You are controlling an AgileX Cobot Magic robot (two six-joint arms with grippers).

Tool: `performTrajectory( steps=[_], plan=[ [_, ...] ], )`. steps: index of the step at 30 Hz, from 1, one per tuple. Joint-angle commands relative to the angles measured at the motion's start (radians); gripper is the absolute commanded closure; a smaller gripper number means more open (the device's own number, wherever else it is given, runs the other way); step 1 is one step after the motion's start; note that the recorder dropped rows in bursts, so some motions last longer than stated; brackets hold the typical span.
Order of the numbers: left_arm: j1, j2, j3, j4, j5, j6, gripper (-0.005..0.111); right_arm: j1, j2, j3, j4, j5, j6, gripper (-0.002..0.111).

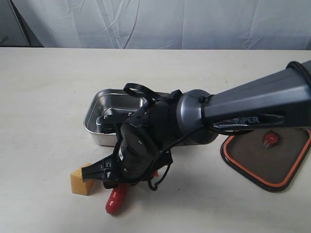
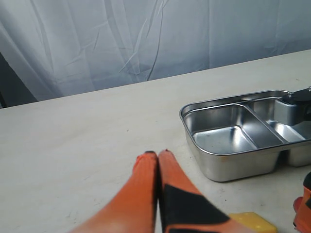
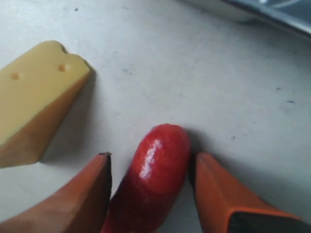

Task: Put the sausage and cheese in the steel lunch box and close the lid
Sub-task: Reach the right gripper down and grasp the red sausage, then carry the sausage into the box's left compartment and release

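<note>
The red sausage (image 3: 158,170) lies on the table with my right gripper (image 3: 153,155) open astride it, one orange finger (image 3: 87,194) on each side and small gaps showing. From the exterior camera the sausage (image 1: 115,199) pokes out under the right gripper (image 1: 121,182). The yellow cheese (image 1: 81,180) sits on the table just beside it, also seen as cheese (image 3: 34,102). The steel lunch box (image 1: 95,114) stands behind, its compartments empty in the left wrist view of the lunch box (image 2: 228,165). My left gripper (image 2: 157,153) is shut and empty, off to the box's side. The lid (image 1: 252,155) lies upside down at the right.
The right arm (image 1: 252,104) reaches across over the lunch box's right half and hides it. The lid's dark red valve (image 1: 270,140) stands up from its middle. A pale curtain (image 1: 160,24) backs the far table edge.
</note>
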Motion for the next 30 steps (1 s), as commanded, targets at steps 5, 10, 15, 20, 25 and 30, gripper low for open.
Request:
performTrajectory(
  steps=[5, 10, 15, 20, 25, 30],
  plan=[
    [-0.007, -0.005, 0.005, 0.001, -0.004, -0.001, 0.107, 0.003, 0.027, -0.022, -0.007, 0.077, 0.0, 0.088],
    [-0.007, -0.005, 0.005, 0.001, -0.004, -0.001, 0.107, 0.003, 0.027, -0.022, -0.009, 0.16, -0.097, 0.109],
    [-0.007, -0.005, 0.005, 0.001, -0.004, -0.001, 0.107, 0.003, -0.019, -0.022, -0.013, 0.217, -0.179, 0.109],
    [-0.007, -0.005, 0.005, 0.001, -0.004, -0.001, 0.107, 0.001, -0.145, -0.022, -0.057, 0.13, -0.189, 0.109],
    [-0.007, -0.005, 0.005, 0.001, -0.004, -0.001, 0.107, -0.009, -0.235, -0.022, -0.164, -0.098, -0.189, 0.109],
    [-0.007, -0.005, 0.005, 0.001, -0.004, -0.001, 0.107, -0.099, -0.172, -0.103, -0.24, -0.124, -0.189, 0.109]
  ],
)
